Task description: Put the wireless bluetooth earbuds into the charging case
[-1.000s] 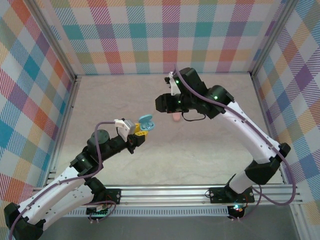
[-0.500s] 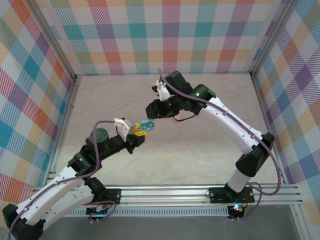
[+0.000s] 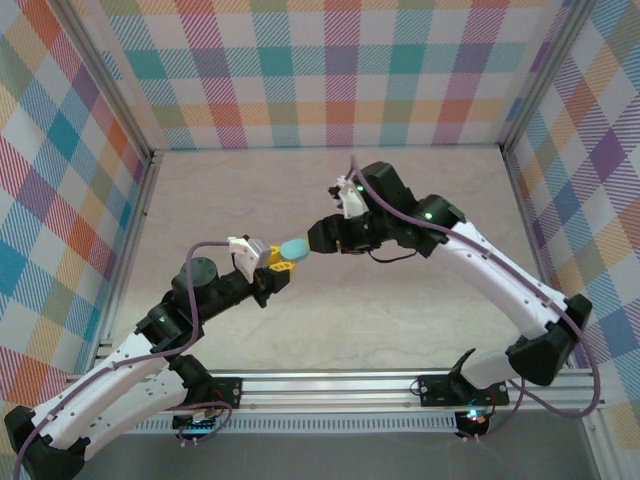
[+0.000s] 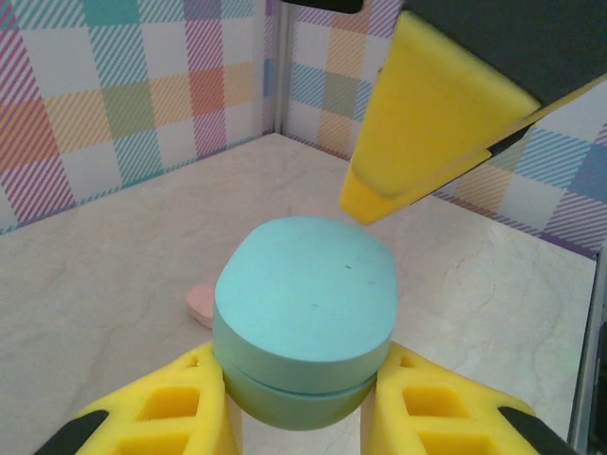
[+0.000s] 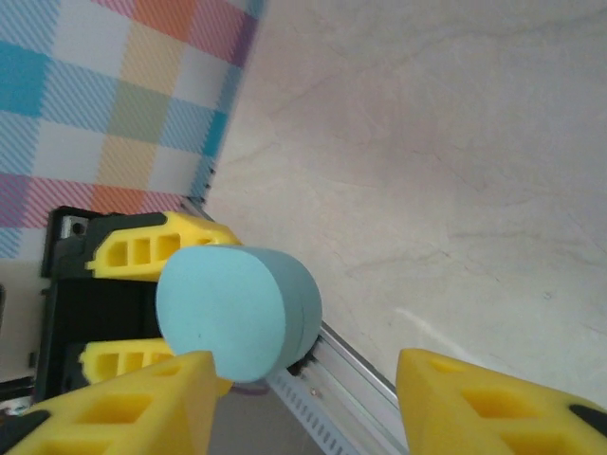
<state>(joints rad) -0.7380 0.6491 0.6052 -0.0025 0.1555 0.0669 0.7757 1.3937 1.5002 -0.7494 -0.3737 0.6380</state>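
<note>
Top external view: the left gripper [image 3: 281,262] is clenched on a closed blue case [image 3: 293,247], raised off the table [image 3: 400,310]; the right gripper [image 3: 320,238] sits just beside it, jaws spread, grasping nothing; left wrist view: a small pink piece [image 4: 200,303] lies on the table behind the case; earbud or case, I cannot tell.

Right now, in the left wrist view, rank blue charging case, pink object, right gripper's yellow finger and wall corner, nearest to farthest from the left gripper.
1. Blue charging case, in the left gripper.
2. Right gripper's yellow finger, just above.
3. Pink object, on the table behind.
4. Wall corner, far back.
</note>
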